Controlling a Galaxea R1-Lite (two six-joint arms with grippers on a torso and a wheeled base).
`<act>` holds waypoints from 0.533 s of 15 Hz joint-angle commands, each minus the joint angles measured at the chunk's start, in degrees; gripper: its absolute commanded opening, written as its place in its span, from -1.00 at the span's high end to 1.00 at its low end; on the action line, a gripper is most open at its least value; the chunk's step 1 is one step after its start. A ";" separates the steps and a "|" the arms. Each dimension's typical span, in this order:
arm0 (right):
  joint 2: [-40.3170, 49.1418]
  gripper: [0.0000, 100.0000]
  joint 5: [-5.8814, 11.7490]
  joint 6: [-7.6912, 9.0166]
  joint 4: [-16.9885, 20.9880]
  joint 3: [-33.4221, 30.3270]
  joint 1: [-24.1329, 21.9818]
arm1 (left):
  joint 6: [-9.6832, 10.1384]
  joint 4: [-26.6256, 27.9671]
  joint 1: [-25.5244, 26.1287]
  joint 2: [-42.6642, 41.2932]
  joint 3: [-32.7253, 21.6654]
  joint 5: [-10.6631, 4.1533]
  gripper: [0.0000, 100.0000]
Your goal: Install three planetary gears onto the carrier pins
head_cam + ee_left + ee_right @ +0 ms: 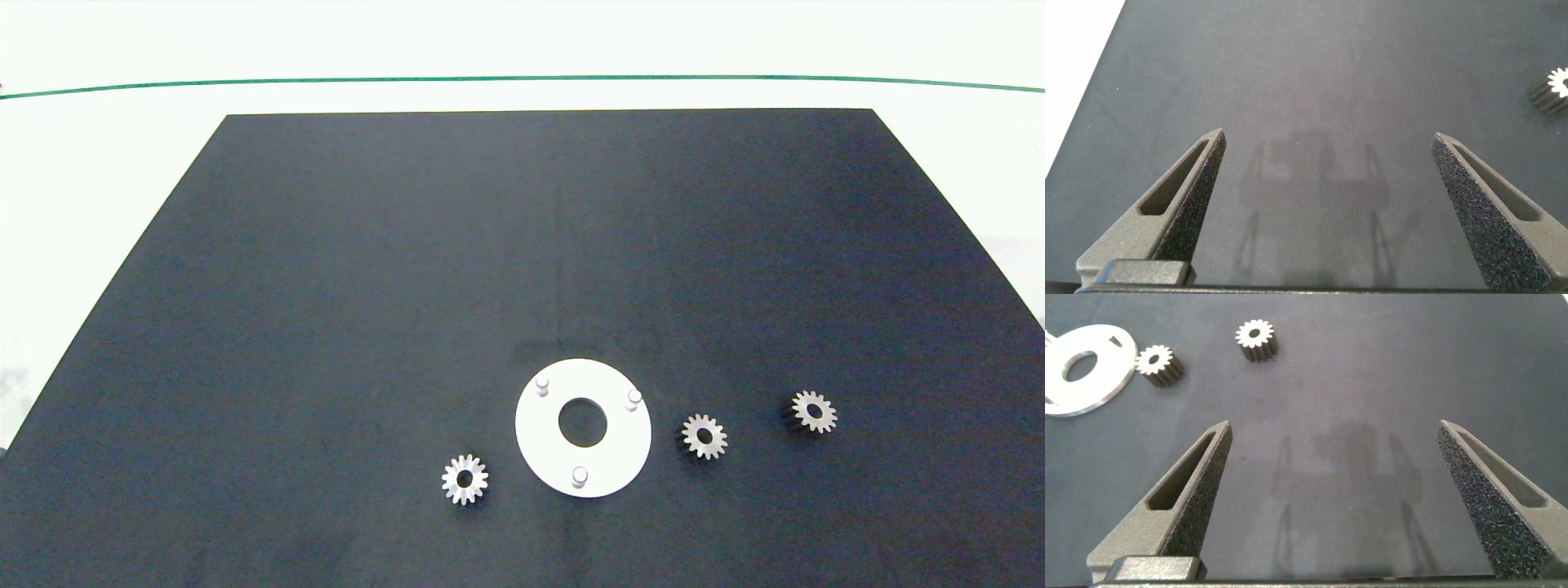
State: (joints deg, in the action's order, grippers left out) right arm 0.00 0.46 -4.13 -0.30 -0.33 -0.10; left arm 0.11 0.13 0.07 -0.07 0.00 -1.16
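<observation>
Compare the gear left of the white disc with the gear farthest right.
The left gear lies close to the white disc; the far-right gear lies well away, beyond the middle gear. The left one looks brighter, the far-right one duller. Both lie flat on the dark mat, off the pins.

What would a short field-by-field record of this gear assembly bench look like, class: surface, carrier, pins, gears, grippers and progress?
surface: black mat over a white table
carrier: white disc with a large centre hole, lying flat
pins: three carrier pins, all bare
gears: three planetary gears lying on the mat, one to the left of the disc, two to its right
left gripper: open, above bare mat
right gripper: open, above bare mat, holding nothing
progress: no gear installed yet
</observation>
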 commanded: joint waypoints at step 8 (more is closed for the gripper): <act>-27.95 -1.00 -0.38 14.15 22.28 -32.10 2.56 | -5.03 33.53 8.80 15.81 -30.06 -2.18 -1.00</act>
State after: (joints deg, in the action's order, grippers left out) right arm -19.37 0.35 7.96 18.24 -27.11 1.95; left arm -4.84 33.43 6.67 9.84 -26.56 -2.23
